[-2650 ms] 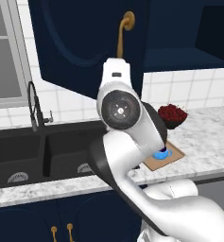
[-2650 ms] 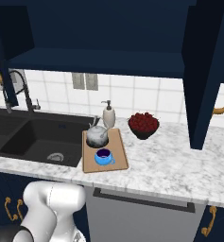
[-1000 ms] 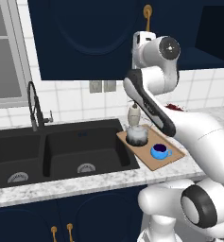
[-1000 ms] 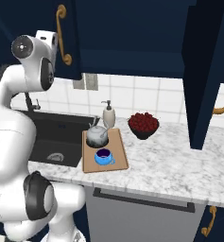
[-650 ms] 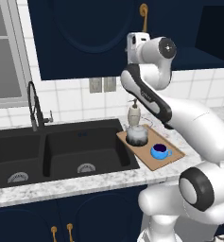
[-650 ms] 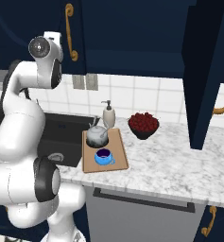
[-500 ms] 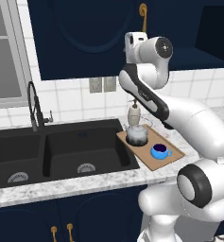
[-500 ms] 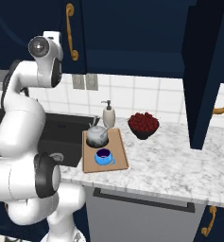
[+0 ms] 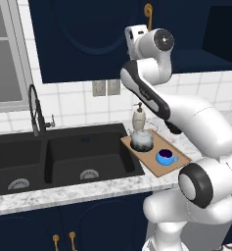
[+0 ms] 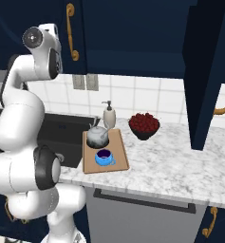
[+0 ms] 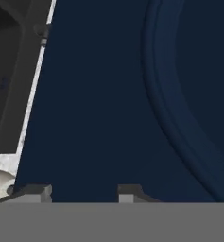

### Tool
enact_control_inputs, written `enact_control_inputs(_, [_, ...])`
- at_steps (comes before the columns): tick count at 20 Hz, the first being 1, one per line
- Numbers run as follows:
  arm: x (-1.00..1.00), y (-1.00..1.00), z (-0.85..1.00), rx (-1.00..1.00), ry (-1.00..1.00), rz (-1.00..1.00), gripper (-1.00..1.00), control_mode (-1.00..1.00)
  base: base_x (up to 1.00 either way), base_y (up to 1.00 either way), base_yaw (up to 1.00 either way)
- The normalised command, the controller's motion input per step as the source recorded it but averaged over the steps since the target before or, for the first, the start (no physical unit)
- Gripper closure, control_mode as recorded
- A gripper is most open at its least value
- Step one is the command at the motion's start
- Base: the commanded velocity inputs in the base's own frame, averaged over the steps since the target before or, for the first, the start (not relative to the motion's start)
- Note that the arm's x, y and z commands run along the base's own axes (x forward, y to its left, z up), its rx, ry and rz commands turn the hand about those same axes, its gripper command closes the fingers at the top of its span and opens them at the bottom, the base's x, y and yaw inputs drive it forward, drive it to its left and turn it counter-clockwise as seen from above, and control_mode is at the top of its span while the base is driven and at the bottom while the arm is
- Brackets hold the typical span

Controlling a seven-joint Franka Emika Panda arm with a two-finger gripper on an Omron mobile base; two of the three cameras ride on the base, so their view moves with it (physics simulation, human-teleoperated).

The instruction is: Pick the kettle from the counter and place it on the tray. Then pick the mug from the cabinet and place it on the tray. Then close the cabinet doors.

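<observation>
The silvery kettle and the blue mug sit on the wooden tray on the marble counter. One navy cabinet door faces forward; another stands swung out.

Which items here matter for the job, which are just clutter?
Job:
- kettle, on the tray
- mug, on the tray
- left cabinet door, hand close against it
- right cabinet door, hanging open

Clutter:
- soap bottle
- bowl of red fruit
- sink
- faucet
</observation>
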Motion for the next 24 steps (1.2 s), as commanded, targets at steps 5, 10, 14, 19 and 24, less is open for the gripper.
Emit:
enact_control_inputs(5, [-0.36, 0.20, -0.28, -0.12, 0.20, 0.00, -1.00, -1.00, 0.00, 0.00, 0.00])
enact_control_inputs(10, [-0.69, 0.04, -0.05, -0.01, 0.04, 0.00, -1.00, -1.00, 0.00, 0.00, 0.00])
enact_control_inputs(14, [-0.81, -0.05, 0.00, 0.00, 0.01, 0.00, -1.00, -1.00, 0.00, 0.00, 0.00])
enact_control_inputs(19, [-0.77, -0.13, -0.01, 0.00, 0.05, 0.00, -1.00, -1.00, 0.00, 0.00, 0.00])
enact_control_inputs(24, [-0.85, -0.25, 0.00, 0.00, 0.00, -0.02, -1.00, -1.00, 0.00, 0.00, 0.00])
